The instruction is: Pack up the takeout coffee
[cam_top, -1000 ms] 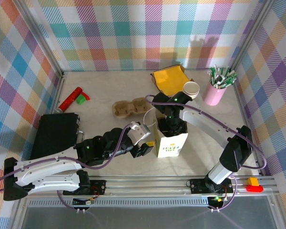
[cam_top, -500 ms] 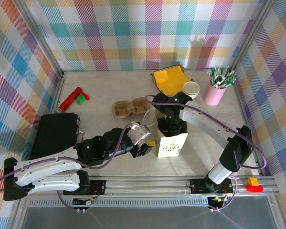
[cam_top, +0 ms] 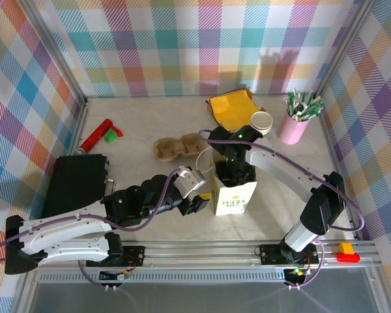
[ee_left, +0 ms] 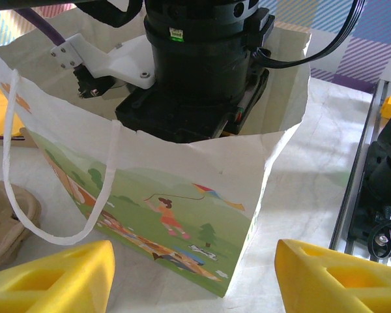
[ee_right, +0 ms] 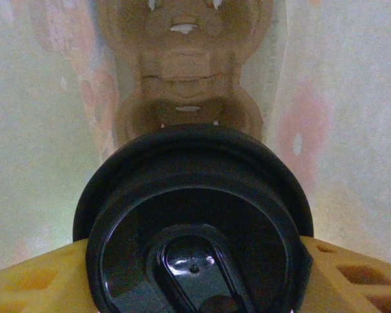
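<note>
In the right wrist view the takeout coffee shows as its black round lid (ee_right: 194, 195), seen from above; the cup body is hidden beneath it. My right gripper (ee_right: 195, 277) is shut on it, a yellow finger (ee_right: 26, 282) pressed against each side of the lid. It hangs inside the white printed paper bag (cam_top: 235, 195), above a brown cardboard cup carrier (ee_right: 186, 72) on the bag's bottom. In the top view the right gripper (cam_top: 233, 171) is sunk into the bag's mouth. My left gripper (ee_left: 195, 280) stands open just left of the bag (ee_left: 182, 195), nothing between its fingers.
A second cardboard carrier (cam_top: 176, 147) lies left of the bag. Behind it are a yellow pouch (cam_top: 231, 109), a lidless white paper cup (cam_top: 261, 121) and a pink cup of green-white sticks (cam_top: 294, 127). A red tube (cam_top: 96, 135) and a black case (cam_top: 75, 184) sit at the left.
</note>
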### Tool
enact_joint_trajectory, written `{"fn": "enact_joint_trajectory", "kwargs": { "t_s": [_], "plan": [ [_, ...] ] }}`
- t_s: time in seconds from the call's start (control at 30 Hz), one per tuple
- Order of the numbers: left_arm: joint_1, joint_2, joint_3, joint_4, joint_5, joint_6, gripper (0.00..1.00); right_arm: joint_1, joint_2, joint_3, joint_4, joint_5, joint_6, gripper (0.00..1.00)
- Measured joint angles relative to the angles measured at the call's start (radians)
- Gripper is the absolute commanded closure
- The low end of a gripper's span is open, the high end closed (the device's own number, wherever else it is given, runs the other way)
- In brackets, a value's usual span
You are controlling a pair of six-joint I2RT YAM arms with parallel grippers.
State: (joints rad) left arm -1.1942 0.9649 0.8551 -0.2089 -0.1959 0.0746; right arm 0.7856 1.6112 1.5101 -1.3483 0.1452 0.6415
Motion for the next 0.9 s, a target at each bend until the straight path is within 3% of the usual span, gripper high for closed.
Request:
{"fn": "enact_joint_trajectory", "kwargs": {
  "t_s": [0.9],
  "plan": [
    [0.000, 0.000, 0.000, 0.000, 0.000, -0.003, 0.34, 0.001, 0.027, 0.116, -0.022, 0.054, -0.003, 0.49]
  ]
}}
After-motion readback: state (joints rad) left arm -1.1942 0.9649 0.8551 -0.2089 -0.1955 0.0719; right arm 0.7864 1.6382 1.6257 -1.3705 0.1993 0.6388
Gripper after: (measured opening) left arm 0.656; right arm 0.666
